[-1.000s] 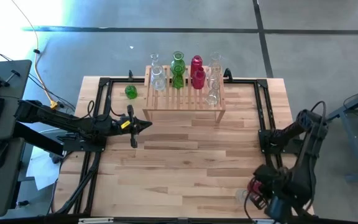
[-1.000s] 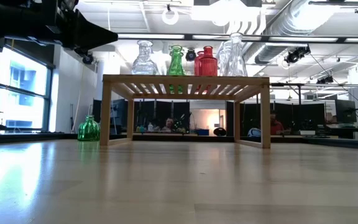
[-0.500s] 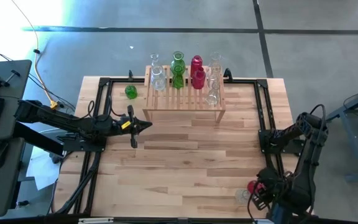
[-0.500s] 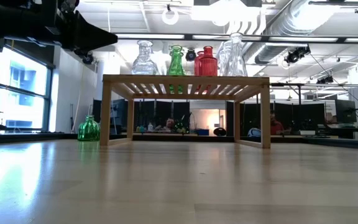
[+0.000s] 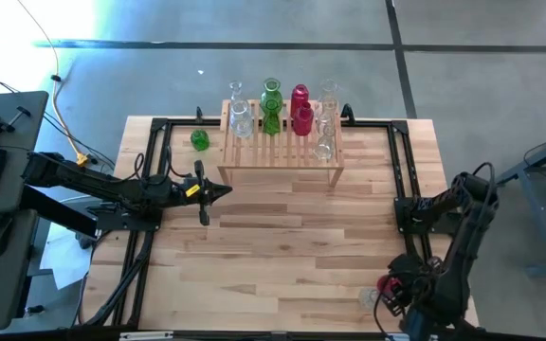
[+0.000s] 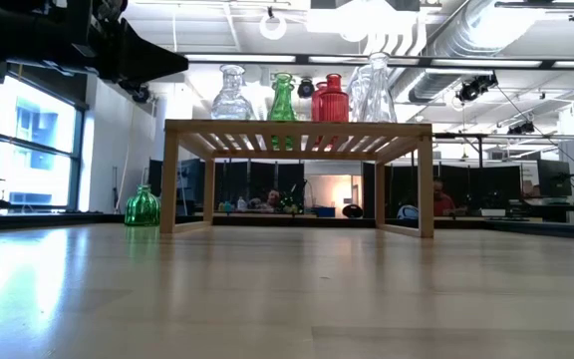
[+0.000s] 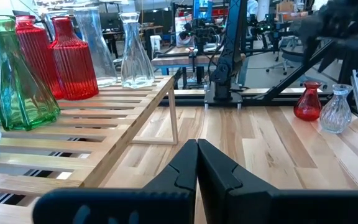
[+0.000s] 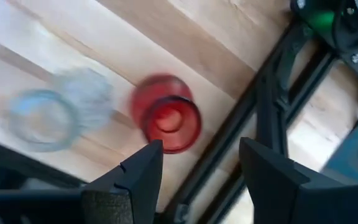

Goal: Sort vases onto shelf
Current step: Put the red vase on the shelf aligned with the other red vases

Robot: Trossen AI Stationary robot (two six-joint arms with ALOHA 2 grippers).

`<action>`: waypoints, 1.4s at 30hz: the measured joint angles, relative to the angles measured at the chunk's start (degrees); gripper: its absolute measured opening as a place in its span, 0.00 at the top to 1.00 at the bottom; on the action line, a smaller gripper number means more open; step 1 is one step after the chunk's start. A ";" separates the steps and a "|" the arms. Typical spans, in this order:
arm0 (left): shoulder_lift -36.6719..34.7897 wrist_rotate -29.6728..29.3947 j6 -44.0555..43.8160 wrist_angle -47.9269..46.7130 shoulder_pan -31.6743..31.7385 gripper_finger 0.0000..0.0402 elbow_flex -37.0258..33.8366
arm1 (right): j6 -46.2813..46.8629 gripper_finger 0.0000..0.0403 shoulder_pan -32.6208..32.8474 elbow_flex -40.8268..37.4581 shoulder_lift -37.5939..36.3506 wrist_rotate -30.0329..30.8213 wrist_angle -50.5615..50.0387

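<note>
Overhead, right gripper (image 8: pixel 194 177) had fingers spread, empty, poised above red vase (image 8: pixel 165 121) near worktop's near right corner, beside black frame rail. Clear vase (image 8: pixel 45 116) stood just beside red one, apart. Left gripper (image 7: pixel 197 163) had fingers pressed together, holding nothing, waiting near worktop's left edge by shelf (image 5: pixel 281 150). Shelf stood at far edge, carrying clear, green and red vases upright. Green vase (image 5: pixel 199 139) sat on worktop just off shelf's left end.

Two dark, matte-black jointed arms with looping black cables. The left arm (image 5: pixel 112 194) carries a yellow marking near its wrist; each end effector (image 8: pixel 197 177) has two angular black fingers.
</note>
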 joint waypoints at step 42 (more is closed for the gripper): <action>0.00 0.01 -1.97 -0.42 -0.02 1.00 0.00 | -22.46 1.00 -11.80 -8.27 -5.70 1.54 2.37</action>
